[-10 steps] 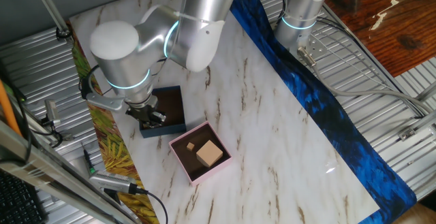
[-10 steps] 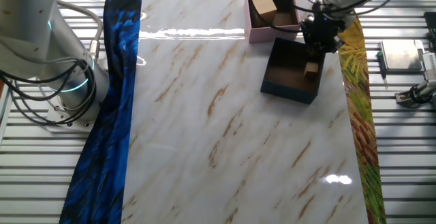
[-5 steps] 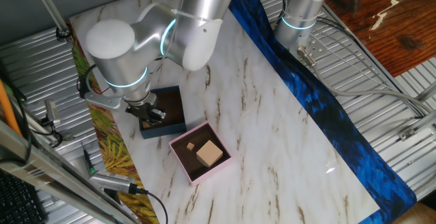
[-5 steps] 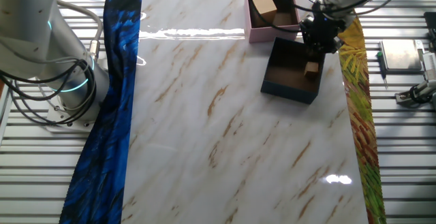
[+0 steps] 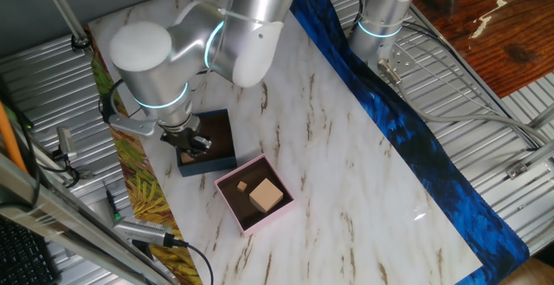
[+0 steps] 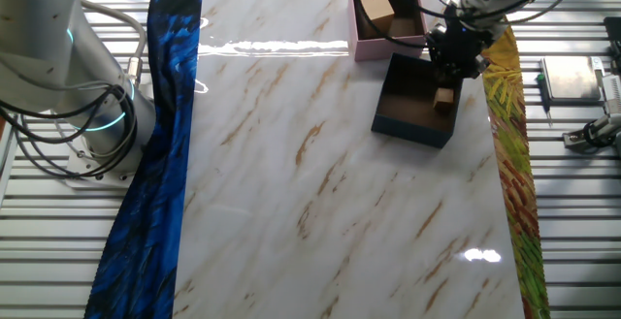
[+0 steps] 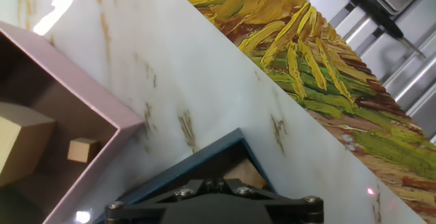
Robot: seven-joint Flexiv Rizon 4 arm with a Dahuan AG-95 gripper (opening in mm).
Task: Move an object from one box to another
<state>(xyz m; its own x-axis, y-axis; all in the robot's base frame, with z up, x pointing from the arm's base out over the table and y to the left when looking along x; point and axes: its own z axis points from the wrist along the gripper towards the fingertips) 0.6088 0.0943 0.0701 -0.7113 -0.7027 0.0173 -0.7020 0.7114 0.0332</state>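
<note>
Marble-patterned white table (image 5: 346, 164) fills one fixed view, edged by a blue cloth strip (image 5: 407, 138) toward 3 o'clock and a yellow leaf-print strip (image 5: 143, 190) toward 9 o'clock. A silver robot arm (image 5: 208, 42) bends down over the dark navy-blue box (image 5: 216, 146), which sits left of centre. The black gripper (image 5: 192, 145) hangs above that box at its 9 o'clock side; from here I cannot tell how its fingers stand. Just beside the navy box, toward 5 o'clock, lies the pale pink box (image 5: 254, 193), holding a large wooden cube (image 5: 267, 195) and a small wooden cube (image 5: 243, 185).

Seen from the other fixed view, the navy box (image 6: 412, 125) sits near the top right of the table (image 6: 330, 183), with the pink box (image 6: 374, 49) touching it at 11 o'clock. The gripper (image 6: 448, 84) hovers over the navy box at its 2 o'clock corner, and a small wooden block (image 6: 444, 97) lies on the box floor, below its tips. The large cube (image 6: 376, 10) shows in the pink box.

Looking along the fingers in the hand view, the dark gripper body (image 7: 218, 207) fills the bottom edge, its fingertips hidden. A corner of the navy box (image 7: 204, 157) points toward 12 o'clock with a sliver of tan wood (image 7: 244, 173) inside. The pink box (image 7: 88, 98) lies at 9 o'clock with the small cube (image 7: 84, 150) and part of the large one (image 7: 20, 142)
</note>
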